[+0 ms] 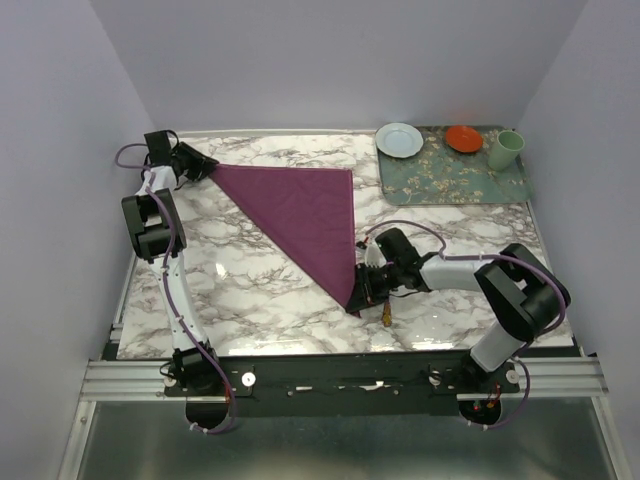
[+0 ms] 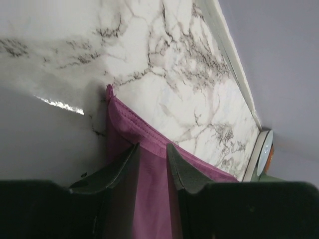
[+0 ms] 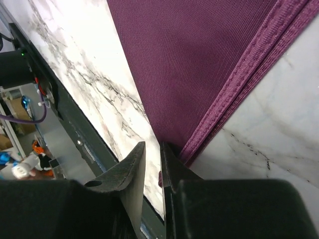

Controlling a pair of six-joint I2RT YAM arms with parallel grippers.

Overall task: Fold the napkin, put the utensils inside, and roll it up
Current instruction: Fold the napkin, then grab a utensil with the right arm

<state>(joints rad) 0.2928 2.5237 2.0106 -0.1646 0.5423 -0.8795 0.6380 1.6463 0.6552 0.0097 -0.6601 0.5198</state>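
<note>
Overhead, the plum-purple cloth napkin [image 1: 300, 215] lies folded in a triangle on the white marble-patterned table [image 1: 250, 290]. The left arm stretches far forward, its elbow raised, so the left gripper [image 1: 205, 168] sits at the cloth's far-left corner, fingers [image 2: 124, 162] apart with fabric filling the gap. The right arm bends inward and low; the right gripper [image 1: 360, 290] is at the near tip, fingers slightly apart (hemmed edges meet there). The slim orange-gold-handled knife [image 1: 386, 316] pokes out just beside it.
</note>
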